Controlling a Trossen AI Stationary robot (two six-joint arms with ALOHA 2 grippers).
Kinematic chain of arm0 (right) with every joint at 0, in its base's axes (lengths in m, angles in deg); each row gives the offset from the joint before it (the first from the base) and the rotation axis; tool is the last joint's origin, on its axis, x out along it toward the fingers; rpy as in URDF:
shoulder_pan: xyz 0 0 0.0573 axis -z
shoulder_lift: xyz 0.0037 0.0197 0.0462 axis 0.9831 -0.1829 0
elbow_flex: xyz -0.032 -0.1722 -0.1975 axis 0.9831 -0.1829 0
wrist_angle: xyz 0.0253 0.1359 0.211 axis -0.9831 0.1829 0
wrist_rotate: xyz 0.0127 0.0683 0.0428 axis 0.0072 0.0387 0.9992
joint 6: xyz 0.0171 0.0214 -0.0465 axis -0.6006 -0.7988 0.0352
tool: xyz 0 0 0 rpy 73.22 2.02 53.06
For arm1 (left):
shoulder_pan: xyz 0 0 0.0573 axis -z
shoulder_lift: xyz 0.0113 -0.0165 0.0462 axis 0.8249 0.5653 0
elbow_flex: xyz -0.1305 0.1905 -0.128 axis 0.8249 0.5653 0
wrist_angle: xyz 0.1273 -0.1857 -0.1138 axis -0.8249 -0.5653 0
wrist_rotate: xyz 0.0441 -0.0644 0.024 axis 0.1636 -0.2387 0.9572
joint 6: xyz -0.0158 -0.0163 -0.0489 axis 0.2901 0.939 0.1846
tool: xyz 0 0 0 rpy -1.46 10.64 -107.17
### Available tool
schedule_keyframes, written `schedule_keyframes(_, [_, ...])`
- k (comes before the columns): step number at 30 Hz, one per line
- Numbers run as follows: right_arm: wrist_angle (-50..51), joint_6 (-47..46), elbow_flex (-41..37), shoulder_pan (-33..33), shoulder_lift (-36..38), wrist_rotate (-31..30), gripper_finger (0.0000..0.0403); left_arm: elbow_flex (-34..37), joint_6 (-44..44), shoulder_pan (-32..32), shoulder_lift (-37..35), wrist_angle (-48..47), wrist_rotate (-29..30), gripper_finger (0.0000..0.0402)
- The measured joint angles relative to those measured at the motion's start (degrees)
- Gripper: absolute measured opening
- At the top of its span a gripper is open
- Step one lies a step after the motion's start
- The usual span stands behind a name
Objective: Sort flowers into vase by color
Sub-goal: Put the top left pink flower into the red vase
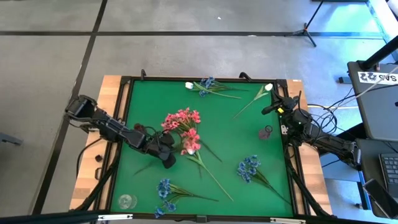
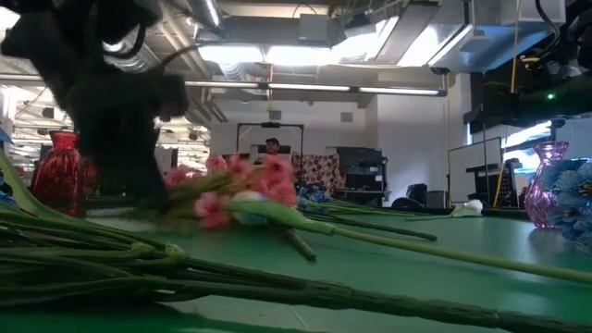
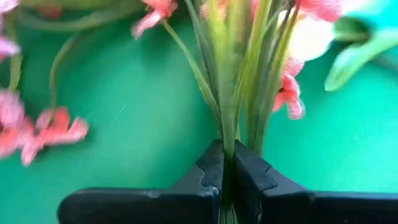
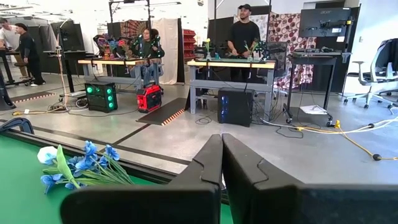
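Note:
Pink flowers (image 1: pixel 183 120) lie mid-table on the green mat, a second pink sprig (image 1: pixel 192 143) just nearer. My left gripper (image 1: pixel 169 159) reaches in from the left and is shut on green stems (image 3: pixel 239 93) below pink blossoms (image 3: pixel 292 99). In the low view it is a dark blurred shape (image 2: pixel 120 157) beside the pink flowers (image 2: pixel 240 190). Blue flowers (image 1: pixel 165 190) (image 1: pixel 249 167) (image 1: pixel 208 83) and white buds (image 1: pixel 189 85) (image 1: pixel 268 87) lie apart on the mat. My right gripper (image 4: pixel 222 152) waits shut at the table's right edge (image 1: pixel 277 102). My left gripper pinches a bundle of several thin green stems (image 3: pixel 229 146) between its two fingers (image 3: pixel 208 171), a little below the pink blossoms. It comes slanting down from the table's left side. The stems run on past the fingertips toward the blossoms, which lie low at the mat.
A red vase (image 2: pixel 60 171) (image 1: pixel 140 129) stands just behind the left arm, a pink vase (image 1: pixel 266 132) (image 2: pixel 548 180) toward the right, and a clear glass vase (image 1: pixel 126 201) at the near left corner. A black frame (image 1: pixel 205 79) borders the mat. People stand at benches beyond the table.

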Motion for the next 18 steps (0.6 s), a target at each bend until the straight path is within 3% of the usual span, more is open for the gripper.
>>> schedule_keyframes(4, [-0.02, 0.00, -0.01, -0.02, 0.00, 0.00, 0.0012, -2.22, -5.37, 0.17, -5.37, -0.08, 1.66, 0.0008])
schedule_keyframes(11, [-0.02, 0.00, -0.02, -0.02, 0.00, 0.00, 0.0012, -6.01, -14.70, 0.15, -20.81, -3.07, 10.06, 0.0004])
schedule_keyframes(18, [-0.02, 0.00, -0.02, -0.02, 0.00, 0.00, 0.0012, -6.50, -23.76, 0.15, -38.34, -2.94, 10.50, 0.0003])
